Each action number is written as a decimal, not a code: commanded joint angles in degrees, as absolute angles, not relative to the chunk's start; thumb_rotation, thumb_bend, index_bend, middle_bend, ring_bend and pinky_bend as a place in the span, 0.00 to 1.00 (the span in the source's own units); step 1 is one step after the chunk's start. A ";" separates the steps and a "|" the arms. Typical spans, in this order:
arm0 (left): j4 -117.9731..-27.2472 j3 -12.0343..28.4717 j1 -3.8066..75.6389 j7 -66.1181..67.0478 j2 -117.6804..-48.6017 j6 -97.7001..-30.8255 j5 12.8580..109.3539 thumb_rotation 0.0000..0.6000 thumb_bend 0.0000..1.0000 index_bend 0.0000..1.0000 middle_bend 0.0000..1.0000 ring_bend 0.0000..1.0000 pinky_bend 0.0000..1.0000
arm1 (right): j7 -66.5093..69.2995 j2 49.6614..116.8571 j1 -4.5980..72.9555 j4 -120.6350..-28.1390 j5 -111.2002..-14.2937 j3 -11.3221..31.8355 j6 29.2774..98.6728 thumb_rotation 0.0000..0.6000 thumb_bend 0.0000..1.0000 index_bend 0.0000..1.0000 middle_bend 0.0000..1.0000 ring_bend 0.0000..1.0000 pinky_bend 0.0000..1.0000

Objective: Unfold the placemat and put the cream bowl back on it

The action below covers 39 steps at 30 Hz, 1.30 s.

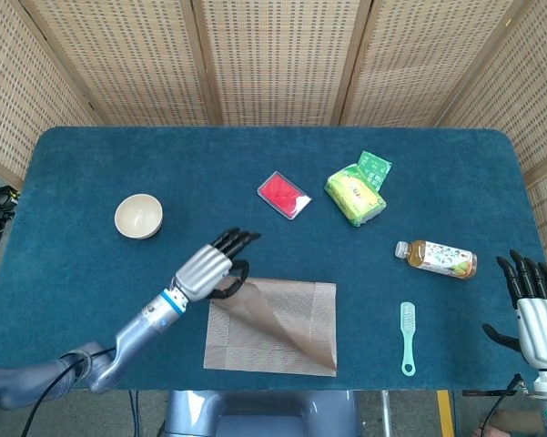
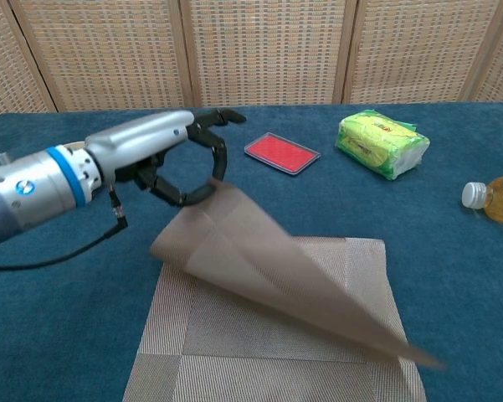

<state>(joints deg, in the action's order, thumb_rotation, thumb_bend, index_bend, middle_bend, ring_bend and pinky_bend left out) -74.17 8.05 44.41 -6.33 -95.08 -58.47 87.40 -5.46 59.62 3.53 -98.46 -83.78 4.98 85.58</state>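
Observation:
The tan woven placemat (image 1: 282, 339) lies near the table's front edge, its lower layer flat (image 2: 259, 352). My left hand (image 1: 214, 264) is raised over the mat's far left corner and pinches the top layer's edge between thumb and a finger (image 2: 202, 172). That layer hangs in a slanting fold (image 2: 284, 280) running down to the mat's near right corner. The cream bowl (image 1: 138, 216) stands upright at the far left, apart from the mat; my arm hides it in the chest view. My right hand (image 1: 533, 305) stays open over the table's near right corner.
Behind the mat lie a red flat case (image 1: 283, 195) and a green-yellow packet (image 1: 356, 193). A tea bottle (image 1: 437, 258) lies on its side at the right. A mint brush (image 1: 408, 338) rests right of the mat. Wicker screens close the back.

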 commanded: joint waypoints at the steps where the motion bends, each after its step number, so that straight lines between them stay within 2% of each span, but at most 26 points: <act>1: -65.67 14.32 47.61 -7.35 -97.63 -53.81 79.74 1.00 0.57 0.80 0.00 0.00 0.00 | -5.46 59.65 3.64 -98.40 -83.59 5.06 85.37 1.00 0.00 0.00 0.00 0.00 0.00; 4: -59.63 15.98 48.39 -8.32 -99.46 -52.48 76.55 1.00 0.57 0.79 0.00 0.00 0.00 | -5.53 59.71 3.77 -98.28 -83.07 5.19 85.00 1.00 0.00 0.00 0.00 0.00 0.00; 13: -43.12 17.16 49.51 -12.47 -105.83 -49.89 72.37 1.00 0.56 0.76 0.00 0.00 0.00 | -6.46 60.10 4.15 -98.20 -82.23 5.24 84.13 1.00 0.00 0.00 0.00 0.00 0.00; 15: -41.34 17.17 49.74 -13.86 -106.43 -49.61 72.38 1.00 0.51 0.64 0.00 0.00 0.00 | -6.67 60.20 4.20 -98.19 -82.05 5.26 84.00 1.00 0.00 0.00 0.00 0.00 0.00; 17: -40.43 17.26 49.88 -15.82 -106.32 -48.47 72.10 1.00 0.22 0.23 0.00 0.00 0.00 | -6.96 60.34 4.27 -98.13 -81.93 5.27 83.91 1.00 0.00 0.00 0.00 0.00 0.00; 19: -40.61 17.75 49.85 -17.05 -105.48 -48.58 71.86 1.00 0.02 0.01 0.00 0.00 0.00 | -7.11 60.48 4.31 -98.12 -81.94 5.25 83.87 1.00 0.00 0.00 0.00 0.00 0.00; 25: -45.15 17.65 48.31 -18.97 -101.43 -54.40 74.30 1.00 0.00 0.00 0.00 0.00 0.00 | -7.24 60.84 4.41 -97.71 -82.53 5.09 84.02 1.00 0.00 0.00 0.00 0.00 0.00; 28: -50.43 17.22 46.69 -16.96 -97.34 -57.48 75.42 1.00 0.00 0.00 0.00 0.00 0.00 | -7.49 61.21 4.63 -97.39 -83.35 4.87 84.01 1.00 0.00 0.00 0.00 0.00 0.00; 34: -64.95 16.35 40.22 -4.71 -87.38 -64.04 73.62 1.00 0.00 0.00 0.00 0.00 0.00 | -9.28 62.73 6.41 -95.48 -86.28 4.01 82.21 1.00 0.00 0.02 0.00 0.00 0.00; 39: -84.37 15.11 31.27 8.02 -77.60 -72.31 68.42 1.00 0.00 0.00 0.00 0.00 0.00 | -11.19 64.40 10.42 -91.45 -92.18 2.35 77.93 1.00 0.00 0.07 0.00 0.00 0.00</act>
